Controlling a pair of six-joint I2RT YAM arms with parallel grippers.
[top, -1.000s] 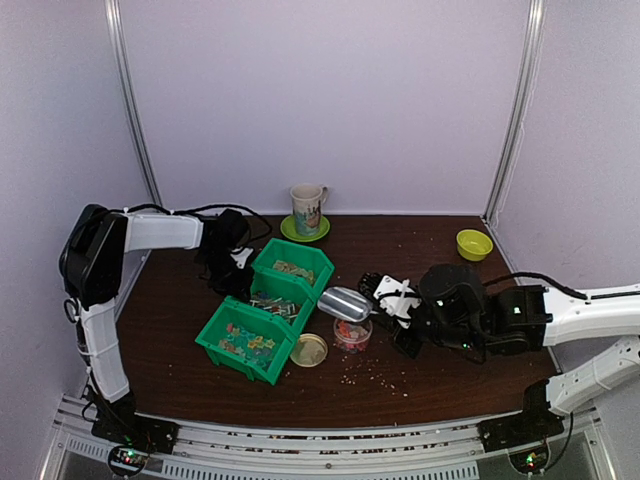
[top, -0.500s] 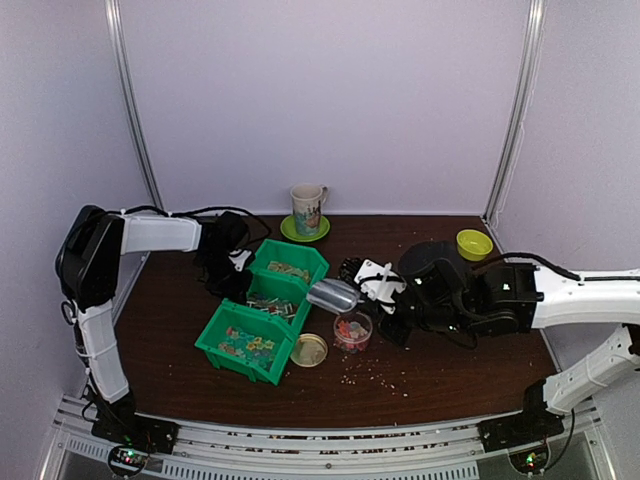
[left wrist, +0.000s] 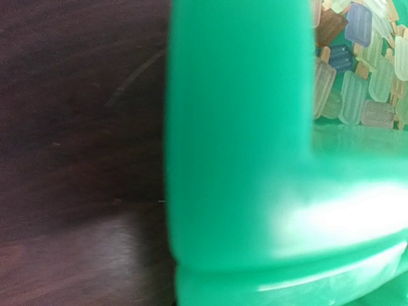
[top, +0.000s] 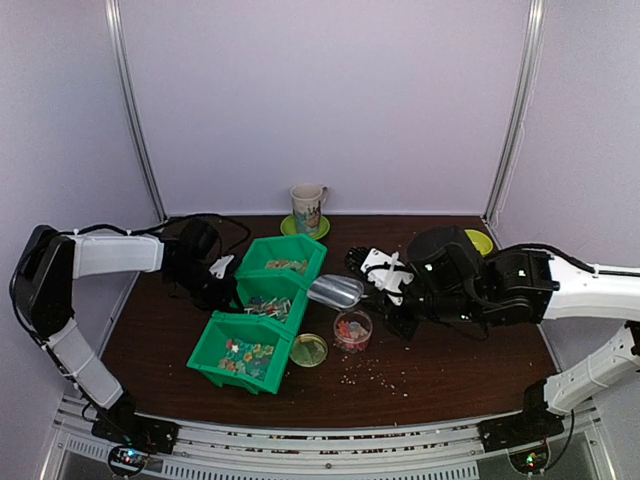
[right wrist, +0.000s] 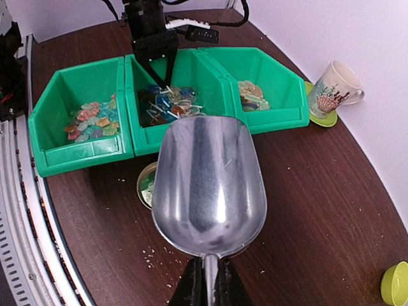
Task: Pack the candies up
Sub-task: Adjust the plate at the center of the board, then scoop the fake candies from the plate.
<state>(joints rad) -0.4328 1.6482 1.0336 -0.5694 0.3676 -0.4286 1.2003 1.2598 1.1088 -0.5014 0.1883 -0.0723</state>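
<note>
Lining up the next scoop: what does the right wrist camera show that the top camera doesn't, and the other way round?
Right wrist only: the inside of the metal scoop, which is empty. Top only: the clear jar beside the scoop, with candies in it. Both: the three green bins, the tan lid, the mug on its saucer, and the yellow bowl.

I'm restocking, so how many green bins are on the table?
3, side by side in a row: the near bin closest to the arm bases, the middle bin clamped by the left gripper, and the far bin beside the mug. None look hidden.
</note>
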